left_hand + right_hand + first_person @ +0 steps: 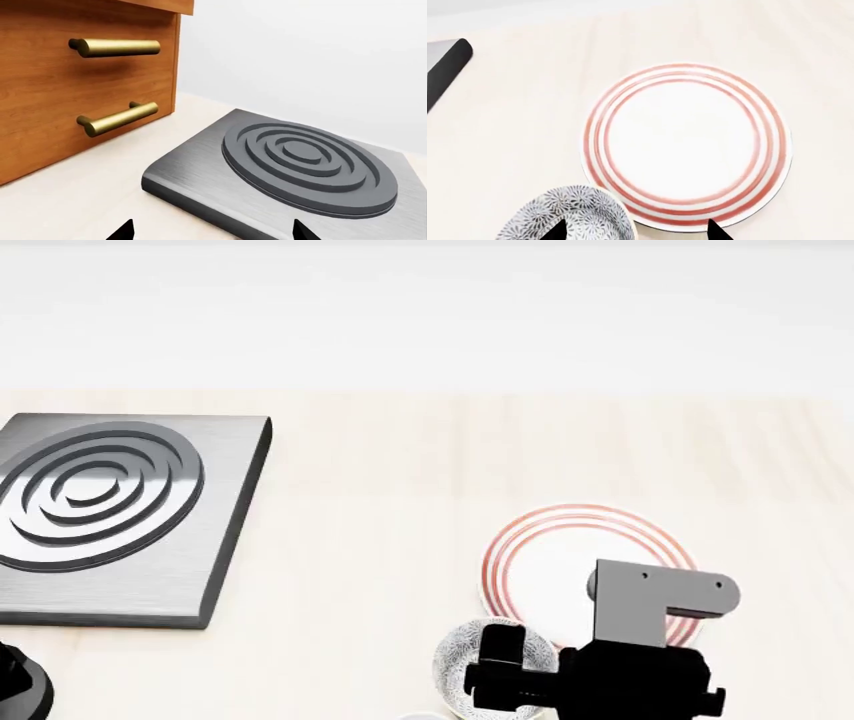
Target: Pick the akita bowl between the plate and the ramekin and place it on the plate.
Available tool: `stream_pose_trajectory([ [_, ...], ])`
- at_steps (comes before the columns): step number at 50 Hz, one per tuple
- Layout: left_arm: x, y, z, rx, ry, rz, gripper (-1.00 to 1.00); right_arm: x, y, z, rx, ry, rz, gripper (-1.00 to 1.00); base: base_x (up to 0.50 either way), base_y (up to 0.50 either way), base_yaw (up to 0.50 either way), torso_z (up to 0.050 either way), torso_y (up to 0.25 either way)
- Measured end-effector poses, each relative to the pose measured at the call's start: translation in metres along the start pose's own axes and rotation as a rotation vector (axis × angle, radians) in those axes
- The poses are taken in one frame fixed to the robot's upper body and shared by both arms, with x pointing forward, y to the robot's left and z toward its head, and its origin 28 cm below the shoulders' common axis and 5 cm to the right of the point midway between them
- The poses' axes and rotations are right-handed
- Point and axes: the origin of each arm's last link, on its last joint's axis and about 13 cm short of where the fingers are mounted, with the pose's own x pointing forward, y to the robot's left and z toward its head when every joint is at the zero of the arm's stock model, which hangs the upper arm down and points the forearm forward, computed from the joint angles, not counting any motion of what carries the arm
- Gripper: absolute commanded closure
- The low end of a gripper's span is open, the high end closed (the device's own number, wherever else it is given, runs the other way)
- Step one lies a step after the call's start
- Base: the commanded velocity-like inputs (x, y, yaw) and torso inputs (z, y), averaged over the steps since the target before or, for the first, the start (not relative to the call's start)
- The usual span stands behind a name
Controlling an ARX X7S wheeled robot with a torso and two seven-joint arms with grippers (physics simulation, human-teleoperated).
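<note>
The right gripper (635,231) hangs over the table with its two dark fingertips (555,231) spread wide and nothing between them. Going by the right wrist view, one tip sits above the rim of the akita bowl (567,216) and the other above the near edge of the plate (684,145), so the hand straddles the spot where the two almost meet rather than sitting squarely over the bowl.

From the hand, the bowl lies a little to the side away from the plate and slightly back toward the robot; the plate stretches out ahead of the fingers. Bowl and plate look just beside each other, rims close or touching; I cannot tell which. The bowl is round, so no long axis constrains the grasp; what matters, I would judge, is shifting the hand sideways until a finger can drop inside the rim.

In the head view the right arm covers much of the bowl (461,660), and the ramekin (424,715) is only a pale sliver at the picture's bottom edge.

The left gripper (208,231) is well off, tips apart and empty, facing a grey burner slab (280,170) beside wooden drawers (67,90). The right arm is plainly the nearer.
</note>
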Motion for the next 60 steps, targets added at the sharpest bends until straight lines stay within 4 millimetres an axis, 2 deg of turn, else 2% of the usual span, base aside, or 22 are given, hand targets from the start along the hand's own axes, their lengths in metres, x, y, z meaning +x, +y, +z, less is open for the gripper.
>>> stream_pose_trajectory([
  [60, 0.000, 0.000, -0.001, 0.004, -0.002, 0.006, -1.00, 0.021, -0.004, -0.013, 0.134, 0.127, 0.050, -1.00, 0.00, 0.00, 0.00, 0.000, 0.000],
])
